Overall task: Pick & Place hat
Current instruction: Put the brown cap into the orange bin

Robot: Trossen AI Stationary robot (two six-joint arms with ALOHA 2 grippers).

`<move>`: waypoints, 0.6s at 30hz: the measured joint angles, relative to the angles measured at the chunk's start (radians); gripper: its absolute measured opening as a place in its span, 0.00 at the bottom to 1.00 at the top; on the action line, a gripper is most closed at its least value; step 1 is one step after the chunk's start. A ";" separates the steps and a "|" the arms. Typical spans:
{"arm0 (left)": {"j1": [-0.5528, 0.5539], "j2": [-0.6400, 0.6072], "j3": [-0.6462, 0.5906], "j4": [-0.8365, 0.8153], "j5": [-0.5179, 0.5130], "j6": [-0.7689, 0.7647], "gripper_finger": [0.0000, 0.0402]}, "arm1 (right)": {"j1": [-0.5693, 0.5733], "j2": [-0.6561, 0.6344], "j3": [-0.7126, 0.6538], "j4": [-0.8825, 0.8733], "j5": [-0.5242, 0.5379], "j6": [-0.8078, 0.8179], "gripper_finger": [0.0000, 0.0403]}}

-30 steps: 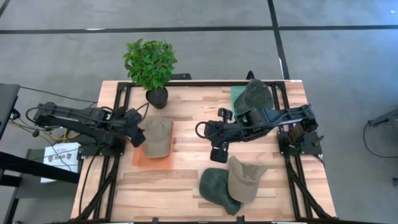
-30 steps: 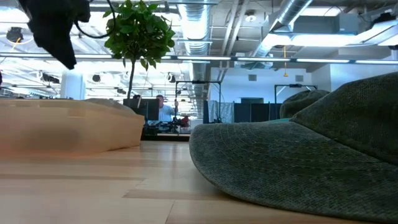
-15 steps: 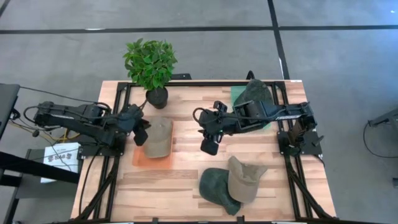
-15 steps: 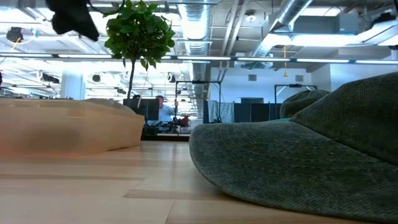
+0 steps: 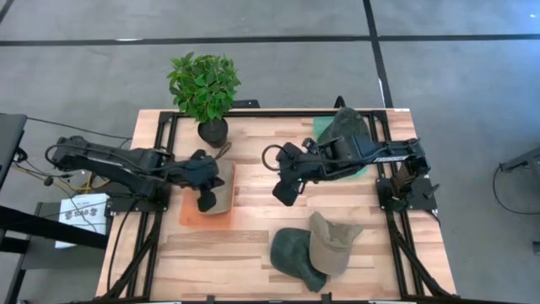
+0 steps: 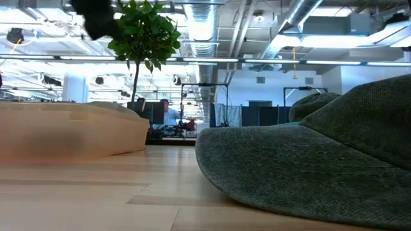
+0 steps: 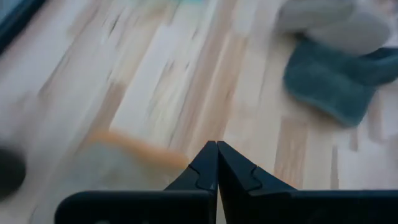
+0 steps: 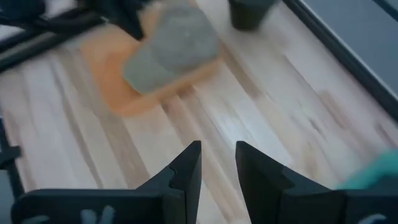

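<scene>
While the tan hat (image 5: 218, 184) lies on its orange mat (image 5: 192, 216) at about nine o'clock on my table (image 5: 253, 241), I see the left gripper (image 5: 206, 201) directly over its near edge, fingers (image 7: 205, 171) pressed together with nothing between them, as the left wrist view makes plain. From the right wrist camera that same hat (image 8: 171, 46) sits on the mat (image 8: 118, 93) well ahead of the right gripper (image 8: 217, 165), whose fingers (image 8: 186, 165) stand a narrow gap apart and empty. Overhead, the right gripper (image 5: 283, 191) hangs above bare wood near the table's centre, its arm reaching in from three o'clock. Near six o'clock a dark green hat (image 5: 295, 256) and a beige hat (image 5: 331, 243) lie touching, the beige one overlapping the green; both also show blurred in the left wrist view (image 7: 329, 87). Another green hat (image 5: 344, 127) rests on a teal mat (image 5: 324, 128) at about one o'clock, partly under the right arm. At eleven o'clock stands a potted plant (image 5: 204, 91). Level with the tabletop, the green hat (image 6: 308, 167) fills my foreground, with the tan one (image 6: 70, 128) off to the side.
</scene>
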 joint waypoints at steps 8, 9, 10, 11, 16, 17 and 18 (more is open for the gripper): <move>0.001 0.088 0.000 0.288 0.031 0.208 0.00 | 0.060 -0.001 -0.170 -0.094 0.053 0.238 0.22; 0.001 0.092 0.000 0.302 0.031 0.222 0.00 | 0.068 -0.002 -0.205 -0.089 0.051 0.268 0.22; 0.001 0.093 0.000 0.310 0.031 0.234 0.00 | 0.077 -0.001 -0.239 -0.086 0.050 0.297 0.22; 0.002 0.093 0.000 0.312 0.031 0.244 0.00 | 0.087 0.002 -0.270 -0.088 0.047 0.329 0.22; 0.029 0.090 0.000 0.319 0.057 0.257 0.00 | 0.151 0.000 -0.372 -0.089 0.000 0.470 0.22; 0.037 0.090 0.000 0.321 0.067 0.257 0.00 | 0.166 0.000 -0.387 -0.089 -0.026 0.488 0.22; 0.042 0.090 0.000 0.320 0.077 0.257 0.00 | 0.181 0.000 -0.400 -0.086 -0.046 0.507 0.22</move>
